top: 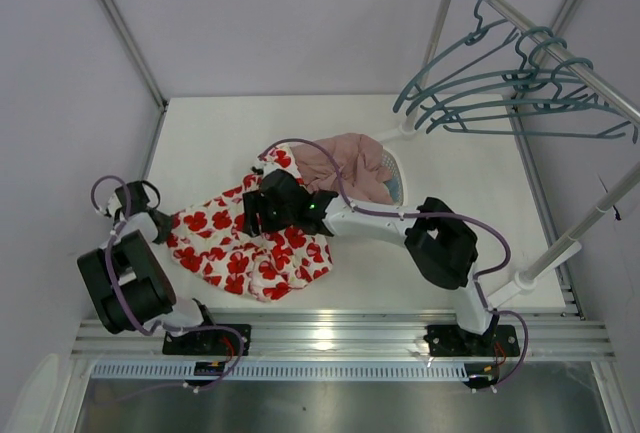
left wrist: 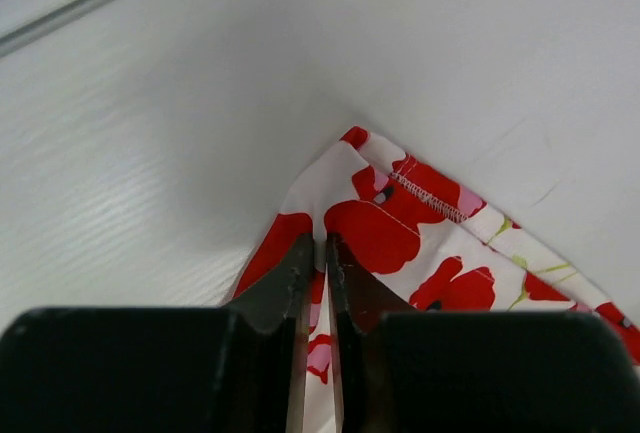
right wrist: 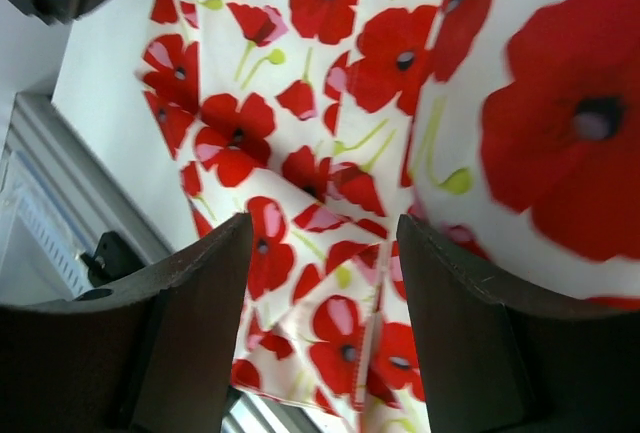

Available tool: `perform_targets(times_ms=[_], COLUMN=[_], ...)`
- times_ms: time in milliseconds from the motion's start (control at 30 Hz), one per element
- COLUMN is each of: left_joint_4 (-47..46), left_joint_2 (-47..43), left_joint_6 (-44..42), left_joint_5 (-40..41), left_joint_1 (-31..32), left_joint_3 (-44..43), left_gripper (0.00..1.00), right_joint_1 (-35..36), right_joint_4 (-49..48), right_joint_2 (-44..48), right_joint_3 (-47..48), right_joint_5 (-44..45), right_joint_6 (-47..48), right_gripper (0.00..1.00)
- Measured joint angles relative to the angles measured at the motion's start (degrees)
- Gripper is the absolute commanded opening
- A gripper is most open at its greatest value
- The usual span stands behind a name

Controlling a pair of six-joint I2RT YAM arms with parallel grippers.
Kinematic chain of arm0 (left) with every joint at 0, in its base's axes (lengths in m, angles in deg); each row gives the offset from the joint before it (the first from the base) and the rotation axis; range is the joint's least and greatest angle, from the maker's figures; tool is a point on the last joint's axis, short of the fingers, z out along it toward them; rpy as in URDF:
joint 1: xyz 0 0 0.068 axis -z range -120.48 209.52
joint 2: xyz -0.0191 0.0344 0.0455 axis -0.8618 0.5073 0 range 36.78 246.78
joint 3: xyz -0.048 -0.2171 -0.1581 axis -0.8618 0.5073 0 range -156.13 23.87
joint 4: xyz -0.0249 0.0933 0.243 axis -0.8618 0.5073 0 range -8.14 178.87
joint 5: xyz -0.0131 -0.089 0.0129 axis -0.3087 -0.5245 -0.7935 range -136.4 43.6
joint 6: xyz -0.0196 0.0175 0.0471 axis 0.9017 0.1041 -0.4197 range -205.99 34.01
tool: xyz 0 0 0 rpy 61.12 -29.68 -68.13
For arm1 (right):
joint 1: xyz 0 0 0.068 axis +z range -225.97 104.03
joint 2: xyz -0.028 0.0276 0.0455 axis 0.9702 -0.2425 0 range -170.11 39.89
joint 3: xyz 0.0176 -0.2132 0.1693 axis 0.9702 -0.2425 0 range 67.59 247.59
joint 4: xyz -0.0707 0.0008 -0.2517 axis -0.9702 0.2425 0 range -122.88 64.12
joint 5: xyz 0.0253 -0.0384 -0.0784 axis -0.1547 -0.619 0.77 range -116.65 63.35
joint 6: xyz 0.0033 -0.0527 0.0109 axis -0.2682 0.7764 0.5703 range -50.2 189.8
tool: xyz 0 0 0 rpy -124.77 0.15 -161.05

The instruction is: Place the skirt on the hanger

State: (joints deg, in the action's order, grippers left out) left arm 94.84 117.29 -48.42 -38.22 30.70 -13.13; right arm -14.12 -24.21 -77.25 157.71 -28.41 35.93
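Skirt (top: 235, 253): thin white woven cloth with big red poppy print and small green stems. It lies crumpled flat on the left-centre of the table (top: 470, 153), with several folds and an irregular outline. A stitched hem shows at the corner in the left wrist view (left wrist: 400, 233). The table top is matte white and smooth, with a ribbed aluminium rail (top: 330, 333) along its near edge.

A plain dusty-pink garment (top: 345, 163) is bunched just behind the skirt, touching its far edge.

Hangers (top: 500, 93): several alike, thin teal-grey, with curved hooks and sloping notched arms. They hang bunched on a metal rack bar (top: 560, 53) at far right, well apart from the skirt. None is on the table.

Left arm: elbow folded back over its base, wrist low at the skirt's left edge. The left gripper (top: 165, 225) sits at table level. In its wrist view (left wrist: 322, 253) the dark fingers (left wrist: 290, 283) are pinched narrow, with a strip of skirt corner caught between them.

Right arm: reaches across from the right base, forearm stretched left, purple cable looped along it. The right gripper (top: 258, 215) is above the skirt's upper middle. In its wrist view (right wrist: 325, 228) the jaws stand wide apart with only printed cloth (right wrist: 330, 103) below, gripping nothing.
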Motion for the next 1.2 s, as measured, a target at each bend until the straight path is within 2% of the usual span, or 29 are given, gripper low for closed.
perform_targets(times_ms=[100,367,467,567,600,667,700,867,1000,1067,1200], left_joint_4=[-2.4,-4.74,-5.46,-4.81,-4.39,-2.54,-1.49,4.13,9.05,9.16,9.97], left_joint_2=[4.31,16.02,20.02,23.54,24.09,24.28,24.09,19.58,8.2,0.94,-14.27], left_joint_6=[-0.96,-7.17,-9.53,-12.48,-13.35,-15.23,-15.87,-19.45,-23.19,-24.59,-25.59], left_joint_5=[-2.38,-5.9,-7.87,-9.7,-9.86,-9.68,-8.9,-3.13,1.66,4.44,6.36], left_joint_1=[0.0,2.32,4.68,6.95,7.39,8.24,8.37,8.28,10.36,14.38,26.95], left_joint_3=[-4.02,-19.69,-26.1,-31.58,-32.68,-34.45,-35.23,-37.33,-37.2,-35.28,-27.58], left_gripper=[0.0,0.01,0.07,0.37,0.57,0.72,0.99,0.99,0.98,0.96,0.9], right_joint_1=[-1.33,-6.21,-9.29,-12.07,-12.76,-13.46,-13.49,-12.72,-12.33,-12.15,-11.96], right_joint_4=[0.24,0.76,0.59,0.74,0.83,0.87,0.87,0.9,1.01,0.94,0.55], right_joint_2=[-1.77,-4.72,-4.9,-5.01,-5.05,-5.05,-5.05,-4.57,-0.57,2.75,10.78], right_joint_3=[1.84,8.83,9.79,9.86,9.86,9.86,9.86,9.03,3.54,-0.04,-7.28], right_joint_5=[1.29,2.91,3.65,4.46,4.63,5.01,5.01,4.24,3.43,3.04,2.71], right_joint_6=[0.22,2.21,2.58,2.6,2.62,2.62,2.64,2.6,2.54,2.34,1.6], right_gripper=[0.66,0.66,0.66,0.67,0.67,0.67,0.68,0.69,0.71,0.71,0.71])
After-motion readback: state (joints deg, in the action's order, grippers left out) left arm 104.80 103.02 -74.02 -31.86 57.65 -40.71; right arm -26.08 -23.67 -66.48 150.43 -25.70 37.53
